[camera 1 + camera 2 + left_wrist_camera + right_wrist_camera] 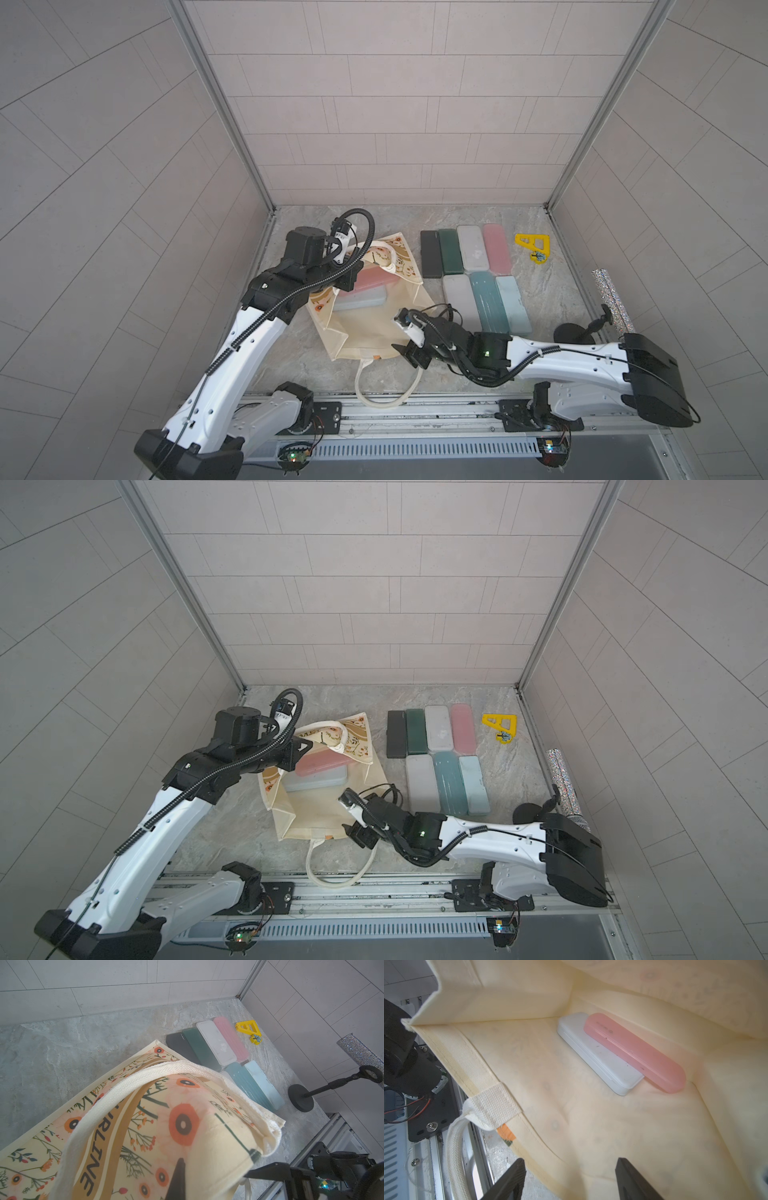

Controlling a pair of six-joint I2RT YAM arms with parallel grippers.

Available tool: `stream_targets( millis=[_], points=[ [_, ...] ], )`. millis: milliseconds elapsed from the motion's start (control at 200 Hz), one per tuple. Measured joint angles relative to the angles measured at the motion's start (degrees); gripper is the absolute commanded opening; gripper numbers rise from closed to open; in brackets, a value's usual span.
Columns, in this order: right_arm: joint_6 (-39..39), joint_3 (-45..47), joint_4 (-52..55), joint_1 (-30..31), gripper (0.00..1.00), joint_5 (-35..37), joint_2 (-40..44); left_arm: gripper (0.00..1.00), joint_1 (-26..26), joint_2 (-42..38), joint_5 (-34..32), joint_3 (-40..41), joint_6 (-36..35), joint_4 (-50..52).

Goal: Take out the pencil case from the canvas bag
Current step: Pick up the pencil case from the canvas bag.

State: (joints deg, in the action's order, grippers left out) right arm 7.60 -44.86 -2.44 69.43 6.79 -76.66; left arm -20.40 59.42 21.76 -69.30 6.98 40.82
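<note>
R-arm (540, 353) low by bag (361, 332) mouth

Mouth of cream flower-print canvas bag (365, 332) gapes toward my right gripper (569, 1160); bare lining ahead, clear run in. At far end, pink plastic pencil case (633, 1051) overlaps white plastic pencil case (602, 1064). Bag walls close both sides; lifted panel roofs above.
</note>
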Motion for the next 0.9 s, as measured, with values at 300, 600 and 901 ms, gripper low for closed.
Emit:
stream_targets(
  millis=[300,600,901],
  points=[
    [-10.3,-13.2,1.4,1.1,0.71,6.1,-18.1,0.00,0.0,-0.2,0.0,0.0,0.0,0.4],
    [-24.6,-22.2,2.3,0.9,0.70,16.3,-29.7,0.00,0.0,-0.2,-0.2,-1.1,-0.4,2.0],
    [-38.7,-27.1,0.5,0.1,0.70,24.7,-39.1,0.00,0.0,-0.4,0.1,-1.9,-0.9,3.4]
  ],
)
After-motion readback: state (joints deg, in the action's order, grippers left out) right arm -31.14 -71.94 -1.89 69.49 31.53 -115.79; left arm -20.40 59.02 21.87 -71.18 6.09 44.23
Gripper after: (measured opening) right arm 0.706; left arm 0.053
